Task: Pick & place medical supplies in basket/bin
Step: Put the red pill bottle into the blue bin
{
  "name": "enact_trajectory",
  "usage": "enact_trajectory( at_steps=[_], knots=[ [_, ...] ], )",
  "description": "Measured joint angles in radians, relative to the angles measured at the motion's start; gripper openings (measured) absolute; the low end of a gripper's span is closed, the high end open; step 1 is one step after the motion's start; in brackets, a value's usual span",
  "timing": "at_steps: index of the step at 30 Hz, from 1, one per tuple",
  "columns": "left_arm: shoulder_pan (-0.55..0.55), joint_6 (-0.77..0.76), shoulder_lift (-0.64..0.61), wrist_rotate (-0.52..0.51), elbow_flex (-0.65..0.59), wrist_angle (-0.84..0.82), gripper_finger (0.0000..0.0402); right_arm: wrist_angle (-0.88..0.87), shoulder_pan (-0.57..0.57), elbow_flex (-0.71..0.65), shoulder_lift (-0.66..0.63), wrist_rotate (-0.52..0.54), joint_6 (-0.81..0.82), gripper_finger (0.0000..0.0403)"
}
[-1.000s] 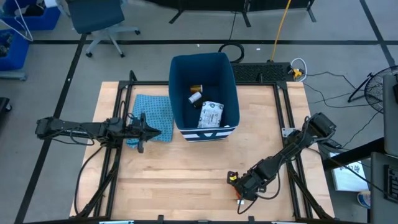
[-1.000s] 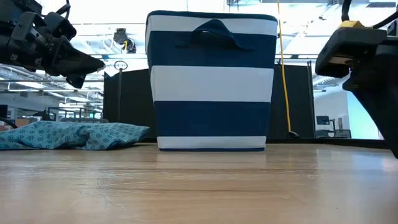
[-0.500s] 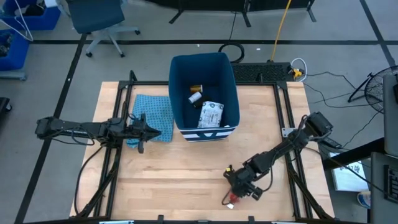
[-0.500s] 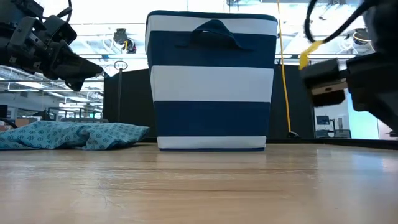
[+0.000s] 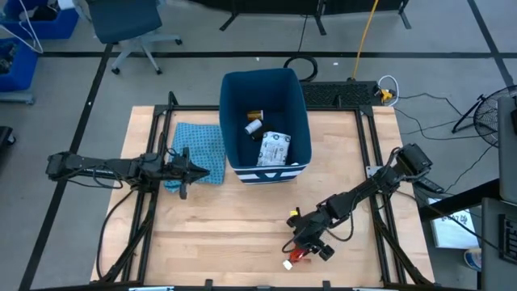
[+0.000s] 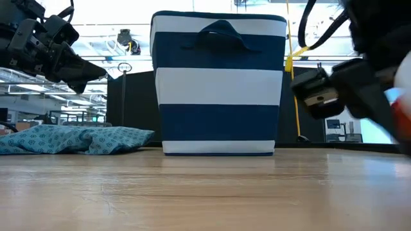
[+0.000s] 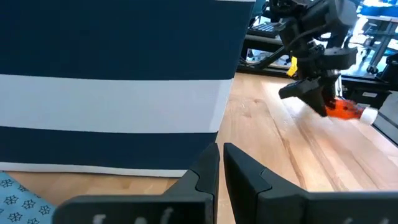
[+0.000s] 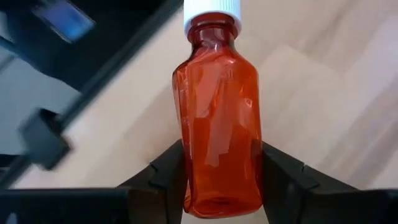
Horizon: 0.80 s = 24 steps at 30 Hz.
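Note:
The orange pill bottle with its white cap sits between the fingers of my right gripper, near the table's front edge at right of centre. The bottle also shows in the left wrist view, under that gripper. The dark-blue bin stands at the table's far middle. It holds a white patterned packet, a small white piece and an orange-yellow item. My left gripper waits shut at the left, above the cloth's edge. My right gripper pinches the bottle's lower body near its base between its two fingers. The fingers slant down from the table's far right and lie along the bottle, whose cap points away from the wrist. The bottle lies about level, close over the tabletop; whether it touches I cannot tell.
A light blue cloth lies left of the bin. Black frame rails run along the table's left and right sides. Bare wood spreads between the bin and the near edge.
My right gripper has moved toward the table's left along the near edge and rolled about its own axis, rising slightly. The bottle has turned a little, and its white cap now points toward the near left. The left arm has kept still.

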Motion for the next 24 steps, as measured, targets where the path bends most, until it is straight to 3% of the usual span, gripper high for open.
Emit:
enact_trajectory(
  at_steps=[4, 9, 15, 20, 24],
  knots=[
    [0.0, -0.001, 0.0, 0.0, 0.0, -0.013, 0.0026, 0.066, -0.012, -0.032, -0.076, -0.041, 0.004, 0.014],
    [0.0, 0.0, 0.008, 0.0, 0.0, -0.029, 0.0026, 0.056, -0.069, -0.058, -0.303, -0.035, -0.019, 0.0144],
    [0.0, -0.008, 0.025, 0.001, 0.0, -0.036, 0.0026, 0.027, -0.172, -0.132, -0.666, 0.094, -0.111, 0.0141],
    [0.0, -0.006, 0.025, 0.0, 0.0, -0.036, 0.0026, 0.024, -0.318, -0.233, -0.962, 0.105, -0.105, 0.0147],
    [0.0, 0.0, 0.025, 0.0, 0.0, -0.036, 0.0026, 0.051, -0.405, -0.307, -1.157, 0.239, -0.068, 0.0148]
  ],
)
